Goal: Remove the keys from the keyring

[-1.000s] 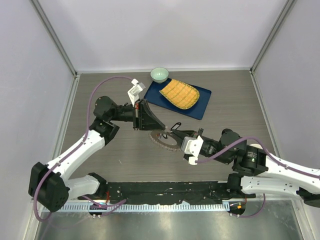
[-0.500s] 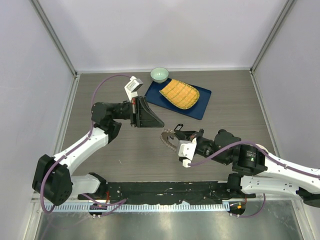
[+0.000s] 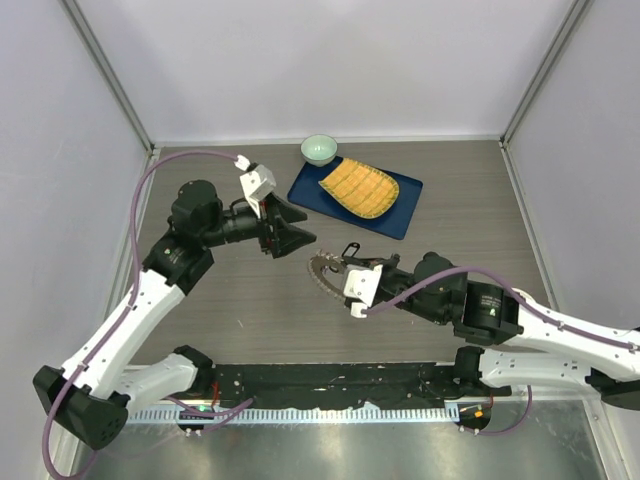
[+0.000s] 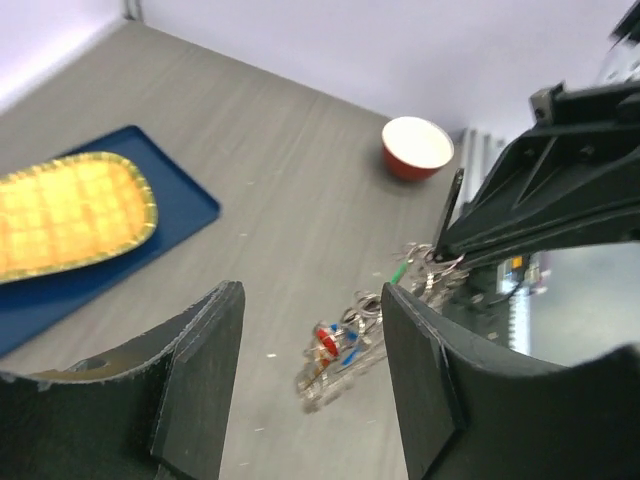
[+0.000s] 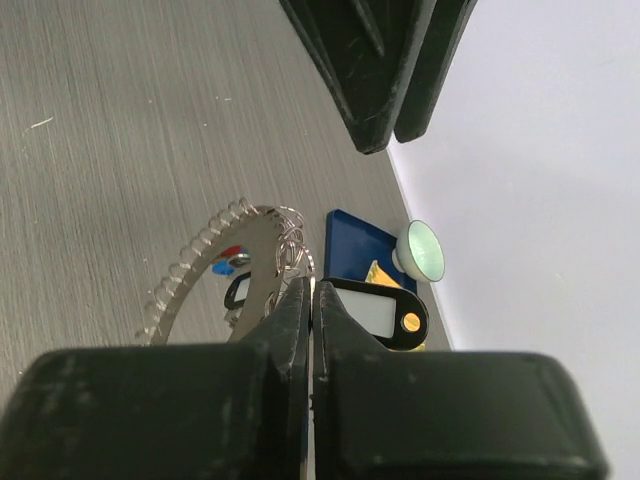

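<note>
Opened left gripper (image 4: 312, 300) just now, jaws spread and empty; holding large thin metal keyring (image 3: 322, 276) of small silvery keys (image 5: 195, 250) pinched in right gripper (image 5: 312, 300) over grey wooden table (image 3: 230, 300); bring left in squarely on one key head, steadying ring.

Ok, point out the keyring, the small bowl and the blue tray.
keyring (image 3: 320, 277): top view, on its fringe of keys.
small bowl (image 3: 319, 149): top view, on the inside of the bowl.
blue tray (image 3: 398, 218): top view, on the bare right corner.

Open tabletop (image 3: 240, 295) left of keyring (image 3: 320, 281)
</note>
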Controlling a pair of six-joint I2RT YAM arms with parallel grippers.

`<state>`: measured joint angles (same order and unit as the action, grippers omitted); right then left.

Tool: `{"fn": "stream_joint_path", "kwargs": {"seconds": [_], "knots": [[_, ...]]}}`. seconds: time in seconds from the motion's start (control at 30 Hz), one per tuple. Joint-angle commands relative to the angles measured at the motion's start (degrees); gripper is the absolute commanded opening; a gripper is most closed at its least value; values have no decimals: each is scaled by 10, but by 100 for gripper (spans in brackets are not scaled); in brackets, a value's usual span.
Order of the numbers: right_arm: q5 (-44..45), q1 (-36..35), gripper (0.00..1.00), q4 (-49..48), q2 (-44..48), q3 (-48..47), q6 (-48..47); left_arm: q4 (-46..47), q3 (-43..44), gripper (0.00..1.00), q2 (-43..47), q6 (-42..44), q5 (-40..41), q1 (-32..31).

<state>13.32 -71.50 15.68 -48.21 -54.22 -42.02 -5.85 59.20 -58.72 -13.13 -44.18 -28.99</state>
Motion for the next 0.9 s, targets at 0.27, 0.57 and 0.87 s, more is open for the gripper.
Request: {"fn": "stream_joint_path", "kwargs": {"seconds": [0.27,0.57,0.87], "knots": [[22,0,1,-65,-39,-44,51,-252,90,60,-43,367,-59,-58],[21,0,1,-85,-39,-34,53,-257,116,59,-93,341,-95,-61],[27,0,1,-87,-37,-25,51,-270,150,52,-118,339,-79,-73]]}}
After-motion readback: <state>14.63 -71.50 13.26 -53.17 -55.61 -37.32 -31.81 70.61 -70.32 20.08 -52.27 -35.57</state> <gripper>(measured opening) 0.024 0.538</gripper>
